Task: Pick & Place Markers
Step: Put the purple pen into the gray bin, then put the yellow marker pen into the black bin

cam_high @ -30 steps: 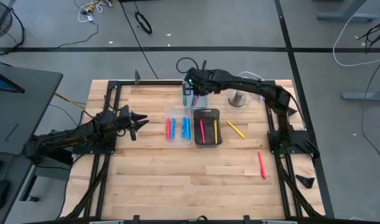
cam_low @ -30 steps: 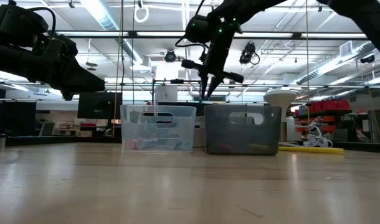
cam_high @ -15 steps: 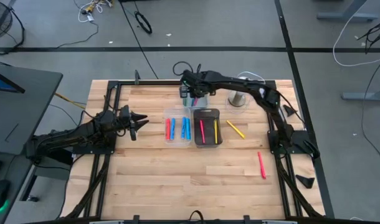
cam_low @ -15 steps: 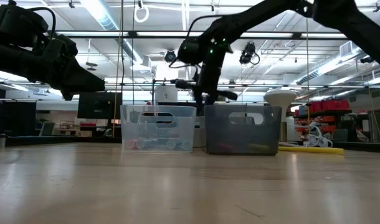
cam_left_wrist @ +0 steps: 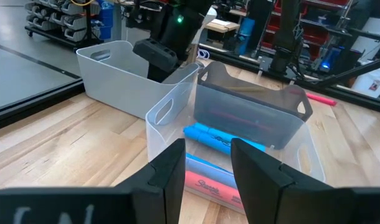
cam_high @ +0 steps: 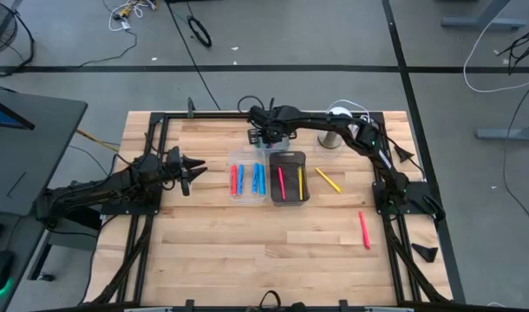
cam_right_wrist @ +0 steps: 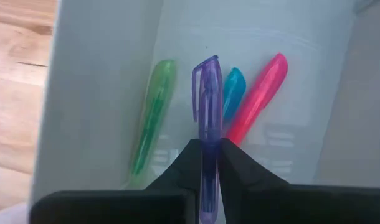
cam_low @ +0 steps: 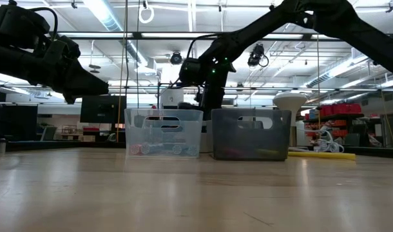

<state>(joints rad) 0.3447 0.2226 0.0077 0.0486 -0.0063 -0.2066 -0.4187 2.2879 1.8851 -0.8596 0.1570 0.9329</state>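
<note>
Between right hand (cam_right_wrist: 207, 163) fingers, purple marker (cam_right_wrist: 206, 118)

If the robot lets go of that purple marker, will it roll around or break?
Probably neither. The purple marker, pinched in the right gripper, looks like stiff, smooth plastic, so it should not bend or break. Its rounded body could roll a little, but the white bin under it, with the green marker and pink marker inside, would likely stop it quickly.

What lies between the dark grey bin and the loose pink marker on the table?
In the high view, a yellow marker lies on bare wood between the dark grey bin and the loose pink marker.
</note>
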